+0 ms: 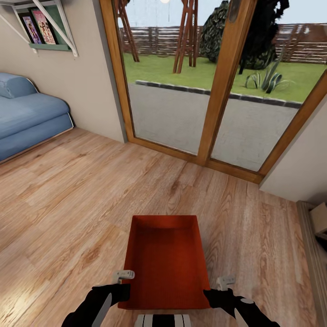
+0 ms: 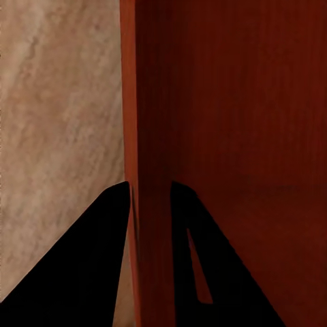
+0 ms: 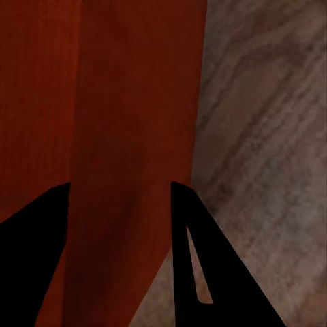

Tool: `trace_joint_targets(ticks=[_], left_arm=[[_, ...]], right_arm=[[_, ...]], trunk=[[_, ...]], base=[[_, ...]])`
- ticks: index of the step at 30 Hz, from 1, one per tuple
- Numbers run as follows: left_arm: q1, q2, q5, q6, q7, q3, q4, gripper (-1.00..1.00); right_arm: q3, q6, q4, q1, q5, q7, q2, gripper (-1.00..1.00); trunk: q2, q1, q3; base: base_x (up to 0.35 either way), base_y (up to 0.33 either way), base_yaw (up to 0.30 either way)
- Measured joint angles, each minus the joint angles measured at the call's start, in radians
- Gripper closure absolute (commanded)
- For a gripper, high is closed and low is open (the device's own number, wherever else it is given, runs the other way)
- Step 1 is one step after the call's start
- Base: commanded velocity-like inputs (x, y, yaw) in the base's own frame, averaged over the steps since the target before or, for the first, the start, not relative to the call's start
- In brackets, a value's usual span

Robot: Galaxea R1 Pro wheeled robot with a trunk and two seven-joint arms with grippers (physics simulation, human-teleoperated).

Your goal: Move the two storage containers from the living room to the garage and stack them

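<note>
Here, container (image 1: 165, 261) between both hands.

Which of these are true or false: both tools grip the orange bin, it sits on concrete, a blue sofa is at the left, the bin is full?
1. Both tools grip the orange bin: true; left tool and right tool each straddle a side wall.
2. It is over concrete: false; light wood plank floor lies below.
3. A blue sofa is at the left: true.
4. The bin is full: false; it is empty.
</note>
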Motion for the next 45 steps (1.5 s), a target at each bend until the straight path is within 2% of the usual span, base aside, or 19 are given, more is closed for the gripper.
trace_joint_targets(ticks=[25, 45], left_arm=[[0.000, 0.006, 0.007, 0.002, 0.001, -0.003, -0.001, 1.00], [-0.001, 0.004, 0.003, 0.004, 0.001, -0.002, -0.001, 1.00]], right_arm=[[0.001, 0.000, 0.000, 0.000, 0.002, 0.001, 0.000, 1.00], [0.006, 0.002, 0.000, 0.000, 0.001, 0.028, 0.001, 1.00]], trunk=[[0.000, 0.000, 0.000], [0.000, 0.000, 0.000]], base=[[0.000, 0.000, 0.000], [0.000, 0.000, 0.000]])
